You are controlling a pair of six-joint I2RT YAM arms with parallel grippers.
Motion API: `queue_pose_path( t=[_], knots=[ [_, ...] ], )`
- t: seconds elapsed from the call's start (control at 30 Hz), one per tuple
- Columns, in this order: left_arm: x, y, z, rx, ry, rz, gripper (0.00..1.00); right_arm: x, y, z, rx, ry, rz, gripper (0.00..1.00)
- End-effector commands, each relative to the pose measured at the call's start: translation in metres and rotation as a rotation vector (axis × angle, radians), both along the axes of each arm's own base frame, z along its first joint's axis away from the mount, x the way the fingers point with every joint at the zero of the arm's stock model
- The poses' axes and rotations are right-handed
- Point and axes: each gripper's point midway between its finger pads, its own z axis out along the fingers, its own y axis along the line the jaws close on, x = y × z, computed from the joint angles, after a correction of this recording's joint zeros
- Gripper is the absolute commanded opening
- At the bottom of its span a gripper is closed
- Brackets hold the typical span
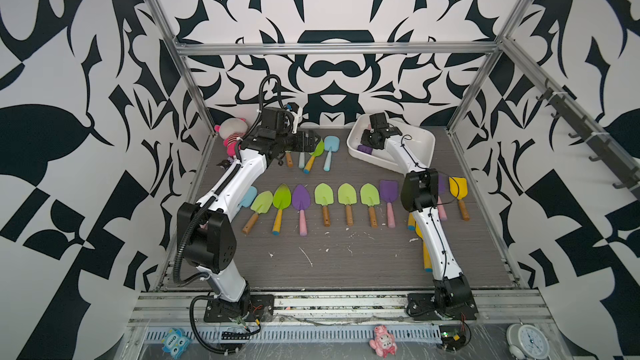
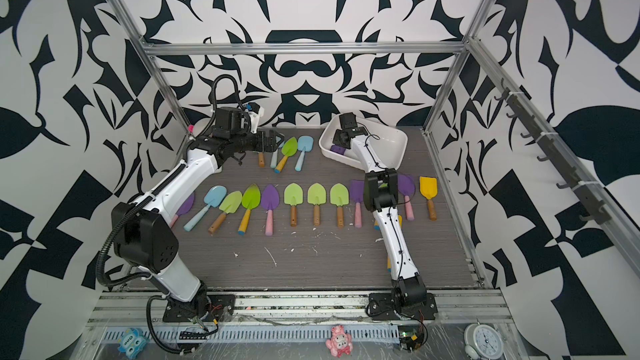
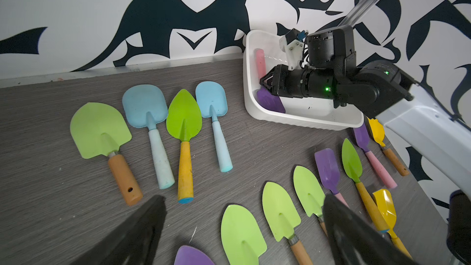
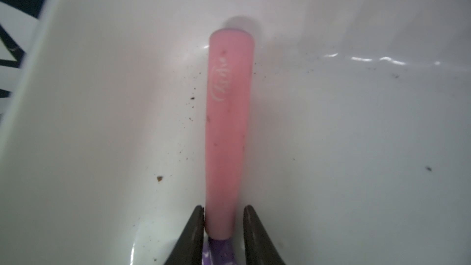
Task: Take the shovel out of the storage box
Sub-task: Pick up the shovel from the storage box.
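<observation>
The storage box (image 1: 419, 147) stands at about 1 o'clock on the table, turned a little askew, near the back wall. Inside it lies one shovel (image 3: 270, 100) with a purple blade and a pink handle. It rests flat on the white bottom, close to the box wall at the 9 o'clock side. I see no other shovel in the box, but the arm hides part of the bottom.

The right gripper (image 4: 223, 209) reaches down into the box. Its claw is narrow and stands around the pink handle (image 4: 228, 123), close to where the handle meets the blade. One finger (image 4: 196, 225) touches the handle, and beside the other a thin gap shows. I cannot tell if the grip is already firm.

The left gripper (image 3: 243, 197) hangs at about 11 o'clock, above a small group of shovels (image 1: 330, 147). Its claw is wide and holds nothing.

Many other shovels lie outside the box, in a row (image 1: 323, 199) across the middle of the table from 9 to 3 o'clock.

In my judgement the task is in the grasping step. The shovel is not yet lifted. What is left is to make the grip sure, raise the shovel over the rim (image 3: 300, 121) and put it down on the table.
</observation>
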Motion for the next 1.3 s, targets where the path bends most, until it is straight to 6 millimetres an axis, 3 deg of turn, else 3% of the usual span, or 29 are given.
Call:
queue_pose_path(
  t=[0.0,0.2,0.3,0.4,0.47,0.5,0.7,0.83,0.97,1.13,1.27],
  knots=[
    [-0.008,0.001,-0.003,-0.004,0.035,0.000,0.98,-0.002,-0.001,0.005,-0.056,-0.002,-0.001,0.25],
    [-0.015,-0.001,-0.003,-0.028,0.058,-0.008,0.97,-0.008,0.000,-0.014,-0.111,0.034,0.031,0.11],
    [-0.021,-0.001,-0.006,-0.037,0.071,-0.012,0.96,-0.004,0.005,-0.002,-0.099,0.000,0.060,0.06],
    [-0.025,0.000,0.000,-0.052,0.064,-0.008,0.96,0.004,0.015,0.031,-0.118,-0.091,0.110,0.03],
    [-0.025,0.000,0.011,-0.082,0.042,0.002,0.96,0.011,0.022,0.070,-0.137,-0.195,0.153,0.00],
    [-0.025,-0.001,0.018,-0.100,0.031,0.006,0.97,0.009,0.023,0.072,-0.148,-0.206,0.173,0.00],
    [-0.013,-0.013,0.076,-0.251,-0.041,0.005,1.00,0.008,0.025,0.192,-0.239,-0.504,0.291,0.00],
    [-0.001,-0.022,0.113,-0.334,-0.069,-0.014,1.00,-0.017,0.033,0.249,-0.313,-0.633,0.429,0.00],
    [0.019,-0.021,0.132,-0.409,-0.068,0.011,0.99,-0.060,0.045,0.276,-0.345,-0.687,0.611,0.00],
    [0.037,-0.026,0.136,-0.475,-0.006,-0.032,0.99,-0.126,0.063,0.283,-0.294,-0.733,0.813,0.00],
    [0.041,-0.037,0.123,-0.506,0.103,-0.083,1.00,-0.171,0.084,0.267,-0.348,-0.708,0.975,0.00]
  ],
)
